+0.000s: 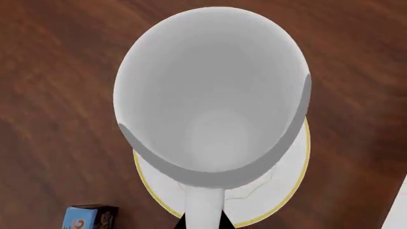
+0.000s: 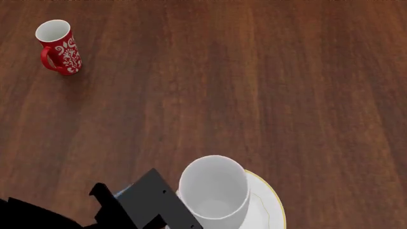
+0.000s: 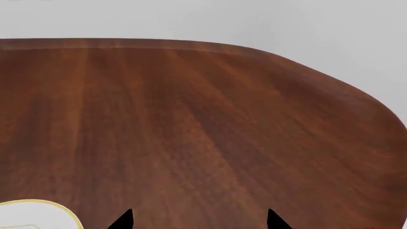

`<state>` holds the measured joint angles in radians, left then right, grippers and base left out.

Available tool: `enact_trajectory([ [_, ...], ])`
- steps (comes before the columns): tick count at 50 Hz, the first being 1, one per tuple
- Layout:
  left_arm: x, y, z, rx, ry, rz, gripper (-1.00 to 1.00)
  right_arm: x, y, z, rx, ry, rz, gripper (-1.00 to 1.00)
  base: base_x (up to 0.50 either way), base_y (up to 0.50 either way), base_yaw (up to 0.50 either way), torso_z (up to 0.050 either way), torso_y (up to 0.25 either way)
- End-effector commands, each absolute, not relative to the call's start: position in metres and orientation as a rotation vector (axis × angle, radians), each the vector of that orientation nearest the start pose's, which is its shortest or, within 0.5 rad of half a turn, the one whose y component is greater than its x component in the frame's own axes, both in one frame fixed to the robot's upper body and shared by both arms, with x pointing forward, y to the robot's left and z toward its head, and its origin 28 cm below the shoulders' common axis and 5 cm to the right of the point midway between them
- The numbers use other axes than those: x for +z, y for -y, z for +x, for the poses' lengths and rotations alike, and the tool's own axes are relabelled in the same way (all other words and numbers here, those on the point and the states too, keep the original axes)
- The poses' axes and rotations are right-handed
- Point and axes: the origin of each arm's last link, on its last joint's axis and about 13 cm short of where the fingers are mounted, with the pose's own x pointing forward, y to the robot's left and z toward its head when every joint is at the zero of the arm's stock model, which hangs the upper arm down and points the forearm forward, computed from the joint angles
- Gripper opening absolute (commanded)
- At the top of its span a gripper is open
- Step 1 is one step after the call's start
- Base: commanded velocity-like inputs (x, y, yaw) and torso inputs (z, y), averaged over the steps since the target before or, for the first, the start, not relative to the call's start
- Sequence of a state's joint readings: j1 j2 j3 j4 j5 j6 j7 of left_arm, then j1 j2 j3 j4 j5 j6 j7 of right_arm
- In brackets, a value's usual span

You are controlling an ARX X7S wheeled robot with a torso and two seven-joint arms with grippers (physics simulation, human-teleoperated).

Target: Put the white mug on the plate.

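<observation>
Mug [image 2: 213, 191], rigid, smooth, breakable ceramic, over plate [image 2: 270, 207]; left hand [image 1: 203, 220] apparently grasping its handle, the surest hold. Right hand [image 3: 198, 222] released, empty.

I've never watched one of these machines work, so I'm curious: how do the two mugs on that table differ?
The white mug is plain, while the red mug carries a white floral pattern. The white mug looks larger than the red mug, though it is also nearer the camera. The white mug is over the plate by the left gripper; the red mug stands alone on the bare wooden table, far off. Both are upright, open-topped and empty.
</observation>
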<state>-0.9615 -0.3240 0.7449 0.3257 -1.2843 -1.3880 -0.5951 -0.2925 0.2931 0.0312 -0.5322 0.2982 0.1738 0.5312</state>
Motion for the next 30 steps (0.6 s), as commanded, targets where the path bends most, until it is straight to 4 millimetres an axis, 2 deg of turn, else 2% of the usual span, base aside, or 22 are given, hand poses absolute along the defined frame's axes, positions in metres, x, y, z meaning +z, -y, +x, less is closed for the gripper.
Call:
enact_trajectory([
  [1,0.177,-0.136,0.245,-0.731,-0.576,0.511,-1.00,0.071,0.139,0.147,-0.400,0.051,0.018,1.00,0.00,0.00,0.00,0.000,0.000],
  [18,0.171,-0.136,0.251,-0.762,-0.556,0.432,-1.00,0.071,0.139,0.144,-0.400,0.054,0.021,1.00,0.00,0.00,0.00,0.000,0.000],
  [30,0.164,-0.137,0.265,-0.726,-0.575,0.421,-1.00,0.068,0.140,0.144,-0.397,0.053,0.021,1.00,0.00,0.00,0.00,0.000,0.000],
])
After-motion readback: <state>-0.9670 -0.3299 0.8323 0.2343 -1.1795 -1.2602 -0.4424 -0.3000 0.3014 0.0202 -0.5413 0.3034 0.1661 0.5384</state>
